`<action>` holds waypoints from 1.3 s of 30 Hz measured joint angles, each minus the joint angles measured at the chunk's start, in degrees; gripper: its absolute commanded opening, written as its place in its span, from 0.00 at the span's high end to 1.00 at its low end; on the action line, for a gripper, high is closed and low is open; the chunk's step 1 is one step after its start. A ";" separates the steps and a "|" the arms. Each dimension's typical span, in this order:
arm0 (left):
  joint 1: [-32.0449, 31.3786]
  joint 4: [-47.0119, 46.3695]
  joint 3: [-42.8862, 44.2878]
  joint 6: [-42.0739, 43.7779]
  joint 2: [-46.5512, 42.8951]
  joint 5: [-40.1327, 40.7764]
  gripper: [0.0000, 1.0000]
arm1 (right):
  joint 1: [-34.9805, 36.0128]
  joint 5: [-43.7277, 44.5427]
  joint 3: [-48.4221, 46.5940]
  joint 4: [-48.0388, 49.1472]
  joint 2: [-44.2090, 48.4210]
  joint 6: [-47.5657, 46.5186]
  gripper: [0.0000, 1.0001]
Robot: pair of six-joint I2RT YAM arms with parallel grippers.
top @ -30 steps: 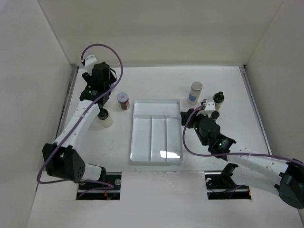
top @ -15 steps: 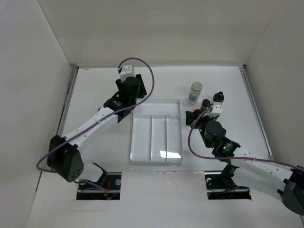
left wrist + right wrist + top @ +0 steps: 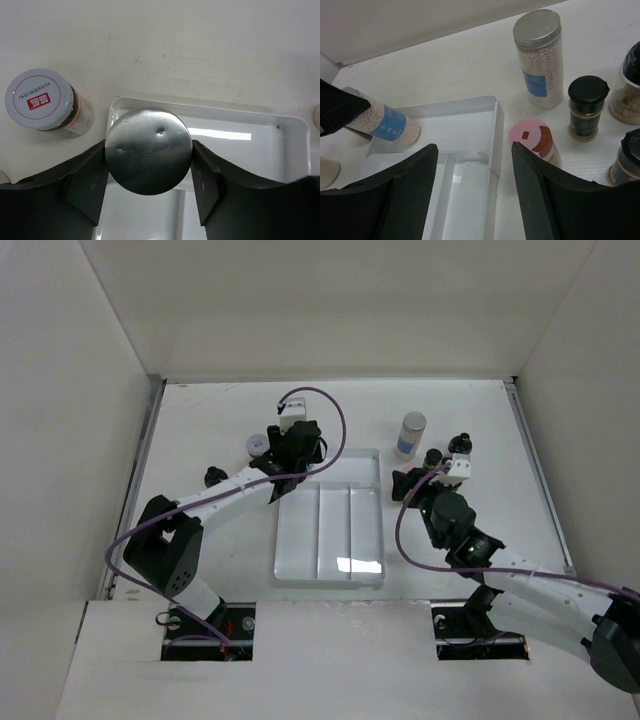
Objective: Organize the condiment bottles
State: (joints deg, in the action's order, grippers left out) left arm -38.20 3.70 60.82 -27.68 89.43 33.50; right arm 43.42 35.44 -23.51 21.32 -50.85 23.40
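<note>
1. Step in hand, judged from the layout: delivery of one jar to the white divided tray [image 3: 330,540]. Left hand [image 3: 148,152] pinching a grey-lidded jar [image 3: 150,132] by its body, one finger [image 3: 85,185] pressed to each side. In the right wrist view, the same jar tilted, blue label outward.
2. Directly beneath the left hand: the tray's far left corner. Contact between jar and tray floor not discernible.
3. Next move, as a judgement: lower the jar into the compartment under the hand, settle it clear of the rim [image 3: 200,106] and the nearest divider [image 3: 318,530], then spread the fingers and lift away.
4. Right hand [image 3: 474,150] spread wide, holding nothing, poised over the desk just right of the tray.
5. Just ahead of the right hand and to its right, on the desk [image 3: 200,410]: a pink-capped bottle [image 3: 532,137].
6. Farther ahead of that hand: a tall grey-lidded jar [image 3: 540,55] and a black-capped bottle [image 3: 587,105]. At the far right, partly cut off: a second black-capped bottle [image 3: 630,70] and a third black-capped bottle [image 3: 626,160].
7. Left of the left hand, just outside the tray corner: a white-lidded jar [image 3: 42,102] with a red mark on its lid, near the left finger yet apart from it.
8. Behind that hand, beside its forearm in the top view: a small black-capped bottle [image 3: 213,477].
9. Likely obstacles: the raised rim, the divider, and the white-lidded jar close by; the right hand well apart from the drop point.
</note>
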 measured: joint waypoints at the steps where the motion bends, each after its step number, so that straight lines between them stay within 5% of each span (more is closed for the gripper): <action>1: -0.17 -0.44 0.00 0.52 0.72 0.81 0.60 | -0.09 0.02 0.00 0.00 0.09 -0.02 0.33; 8: -1.99 -4.02 -0.35 3.17 2.71 5.29 0.40 | -2.62 0.13 -3.50 -2.84 -1.97 0.33 0.51; 10: -2.05 -5.42 -1.01 3.48 2.73 5.75 0.31 | -4.11 0.09 -7.04 -4.72 -4.02 0.44 0.45; 14: -1.99 -8.04 -2.21 3.61 2.73 6.60 0.17 | -9.20 0.02 -14.97 -7.30 -8.39 0.22 0.15; 18: -1.99 -9.64 -4.04 3.72 2.05 6.84 0.10 | -15.23 -0.94 -22.16 -9.88 -13.38 -0.79 0.07; 24: -1.97 -12.41 -9.20 3.61 -5.77 5.92 0.08 | -20.65 -4.13 -35.12 -16.17 -26.38 -3.43 0.03; 32: -2.91 -19.76 -23.82 1.81 -31.10 0.68 0.08 | -21.73 -6.58 -43.28 -22.77 -40.63 -5.70 0.02; 39: -7.08 -24.09 -40.44 -0.94 -43.76 -5.49 0.08 | -21.77 -6.62 -46.99 -25.90 -46.18 -6.32 0.18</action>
State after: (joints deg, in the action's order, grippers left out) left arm -45.28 -20.38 20.38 -28.62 45.67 28.01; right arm 21.65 28.82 -70.50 -4.58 -97.03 17.08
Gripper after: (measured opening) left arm 0.916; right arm 0.863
